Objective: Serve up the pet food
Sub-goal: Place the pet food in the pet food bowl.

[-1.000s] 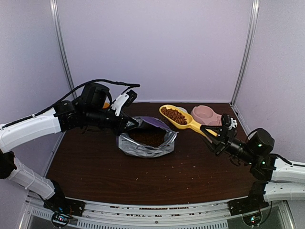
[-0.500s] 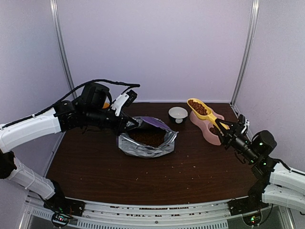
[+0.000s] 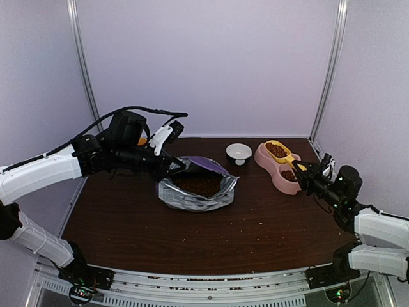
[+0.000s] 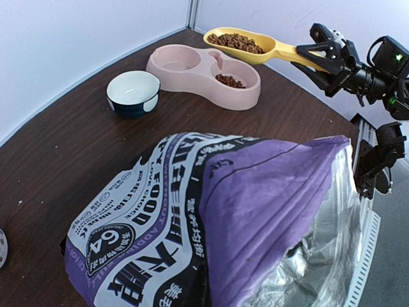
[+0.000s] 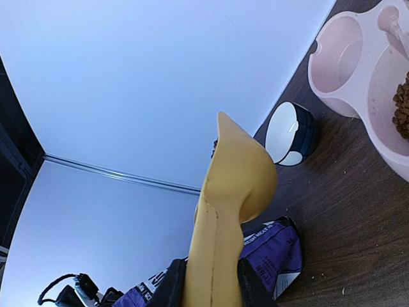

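Scooped pet food [image 3: 277, 150] beyond right claw [image 3: 299, 168]

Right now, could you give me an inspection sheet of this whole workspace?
Surface: dark wooden table, lightly speckled.
Job's things: pet food in open bag, in yellow scoop, in one half of pink double bowl.
Clutter: small empty bowl.
Grippers: left gripper pinching bag rim; right gripper shut on scoop handle.
Cables: black cable arching free, upper left.
Surroundings: lilac walls, metal posts.
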Available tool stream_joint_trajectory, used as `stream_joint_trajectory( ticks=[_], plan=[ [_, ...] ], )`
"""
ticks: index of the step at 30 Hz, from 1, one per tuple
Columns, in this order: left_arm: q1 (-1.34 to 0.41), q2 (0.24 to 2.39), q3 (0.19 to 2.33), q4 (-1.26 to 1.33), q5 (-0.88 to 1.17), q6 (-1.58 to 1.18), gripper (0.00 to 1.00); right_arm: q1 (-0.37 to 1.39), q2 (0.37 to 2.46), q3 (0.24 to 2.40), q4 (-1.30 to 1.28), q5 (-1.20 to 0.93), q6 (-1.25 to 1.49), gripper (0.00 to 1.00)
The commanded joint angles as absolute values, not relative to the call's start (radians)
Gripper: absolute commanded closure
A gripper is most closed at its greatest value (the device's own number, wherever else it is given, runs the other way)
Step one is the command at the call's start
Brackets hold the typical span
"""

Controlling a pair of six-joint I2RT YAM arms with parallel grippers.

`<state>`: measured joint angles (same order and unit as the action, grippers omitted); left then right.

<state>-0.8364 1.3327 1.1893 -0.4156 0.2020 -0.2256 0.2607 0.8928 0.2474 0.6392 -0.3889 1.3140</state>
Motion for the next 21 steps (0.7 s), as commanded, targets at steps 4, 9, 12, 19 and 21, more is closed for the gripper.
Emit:
stream_joint_trajectory(
  ticks=[4, 9, 12, 19, 21],
  plan=[
    [-0.816, 1.296, 1.207, -0.383, 0.179, -0.210, 1.00, 0.209, 1.053, 0.313, 0.820, -0.451, 1.266, 1.00],
    [-0.816, 1.295, 1.207, -0.385, 0.175, -0.206, 1.00, 0.188, 1.171, 0.341, 0.915, -0.466, 1.273, 1.00],
    [-0.816, 1.295, 1.209, -0.385, 0.173, -0.204, 1.00, 0.185, 1.234, 0.361, 0.963, -0.461, 1.268, 1.00],
    [-0.816, 1.298, 1.209, -0.387, 0.168, -0.201, 1.00, 0.176, 1.359, 0.417, 1.008, -0.446, 1.257, 1.00],
    [-0.816, 1.298, 1.209, -0.388, 0.166, -0.201, 1.00, 0.172, 1.387, 0.422, 1.027, -0.432, 1.258, 1.00]
  ],
)
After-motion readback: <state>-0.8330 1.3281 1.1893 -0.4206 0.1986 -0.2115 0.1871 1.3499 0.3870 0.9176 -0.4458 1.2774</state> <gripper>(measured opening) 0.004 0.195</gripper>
